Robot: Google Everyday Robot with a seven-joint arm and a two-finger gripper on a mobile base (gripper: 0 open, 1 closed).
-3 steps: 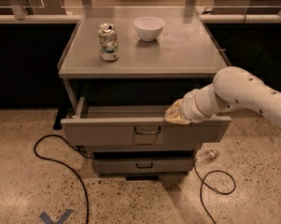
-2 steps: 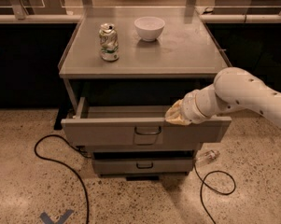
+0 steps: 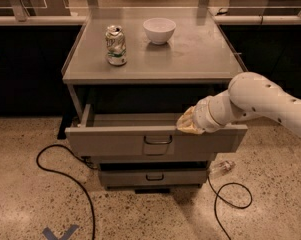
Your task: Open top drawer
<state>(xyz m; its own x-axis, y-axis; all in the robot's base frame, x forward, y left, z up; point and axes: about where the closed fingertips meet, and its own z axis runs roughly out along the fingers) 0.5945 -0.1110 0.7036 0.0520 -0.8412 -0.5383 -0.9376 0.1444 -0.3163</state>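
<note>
Drawer: top drawer stands pulled well out from under the table; its grey front hangs forward of the frame and the shallow tray behind it shows as a dim strip.
Handle: dark loop handle sits at the middle of the front — nothing is on it.
Gripper: gripper rests at the upper edge of the drawer front, right of the handle, at the end of the white arm that reaches in from the right. Whether its fingers are apart or closed, and whether they hold the edge, I cannot tell.
Lower drawer: a narrower drawer below is flush, or nearly so, with its own small handle.
Table top: crushed can and white bowl, both well back from the front edge.
Floor: black cable loops at left, another cable at right, with a small clear bottle lying just beside the cabinet's right foot.
Step in hand: my judgement — working the gripper at the drawer's edge; the drawer reads as largely open.
Next move: likely a short further draw straight outward if more travel remains, else back the arm away without dragging the front sideways.
</note>
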